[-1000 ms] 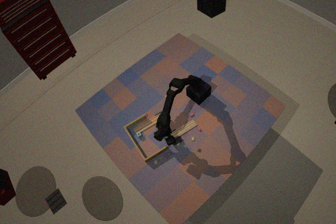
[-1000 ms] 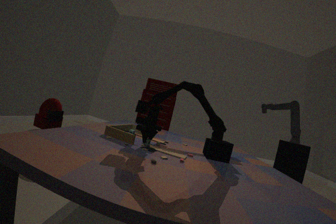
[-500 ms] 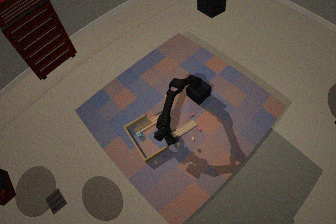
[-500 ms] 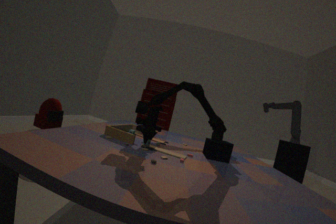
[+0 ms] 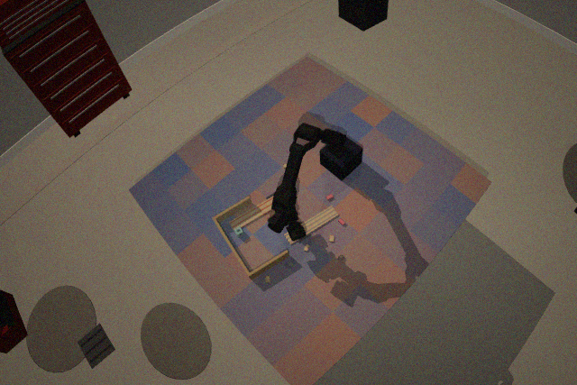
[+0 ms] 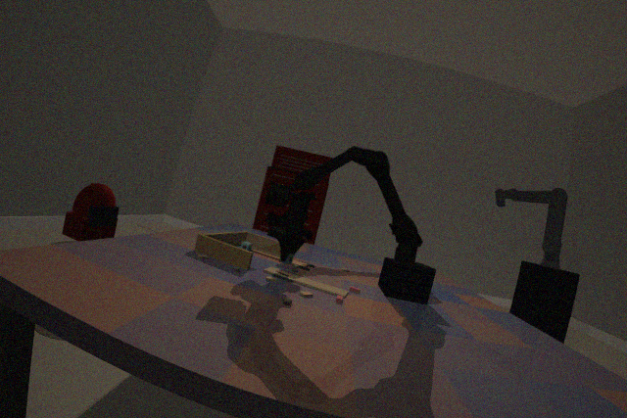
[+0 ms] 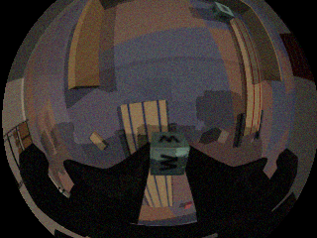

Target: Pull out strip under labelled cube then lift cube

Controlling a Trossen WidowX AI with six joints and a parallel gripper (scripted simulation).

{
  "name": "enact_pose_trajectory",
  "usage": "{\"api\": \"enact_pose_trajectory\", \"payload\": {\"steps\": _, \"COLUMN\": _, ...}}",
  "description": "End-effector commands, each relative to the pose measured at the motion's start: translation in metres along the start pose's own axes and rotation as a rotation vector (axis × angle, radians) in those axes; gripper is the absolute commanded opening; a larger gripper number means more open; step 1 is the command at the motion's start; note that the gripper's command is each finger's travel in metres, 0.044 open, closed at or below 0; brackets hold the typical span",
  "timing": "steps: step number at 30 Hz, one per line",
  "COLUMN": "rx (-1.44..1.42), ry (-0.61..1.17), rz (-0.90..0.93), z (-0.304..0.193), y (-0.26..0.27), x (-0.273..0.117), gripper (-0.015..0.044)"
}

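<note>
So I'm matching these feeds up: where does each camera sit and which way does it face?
Top: overhead, looking down at the checkered mat; the whole arm shows.
Exterior: low at the table's edge, facing the wooden frame and the arm from the side.
Wrist: on the arm, looking past the gripper shut on the labelled cube.
All three share the wooden frame.
</note>
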State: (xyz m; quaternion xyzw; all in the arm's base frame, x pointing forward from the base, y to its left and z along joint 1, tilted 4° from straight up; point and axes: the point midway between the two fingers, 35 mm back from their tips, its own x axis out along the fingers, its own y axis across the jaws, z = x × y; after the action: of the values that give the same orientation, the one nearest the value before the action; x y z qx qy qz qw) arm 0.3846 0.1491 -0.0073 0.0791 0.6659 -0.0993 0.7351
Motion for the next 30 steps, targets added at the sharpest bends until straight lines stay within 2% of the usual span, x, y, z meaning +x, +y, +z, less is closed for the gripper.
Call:
{"api": "enact_pose_trajectory", "payload": {"steps": 1, "rx": 0.000, "ry": 0.006, "rz": 0.002, "z": -0.012, "y": -0.008, "x": -0.008, "gripper": 0.0000}}
{"api": "enact_pose_trajectory", "payload": {"steps": 30, "rx": -0.001, "ry": 0.014, "rz": -0.003, "z": -0.084, "y": -0.060, "x": -0.014, "gripper": 0.0000}}
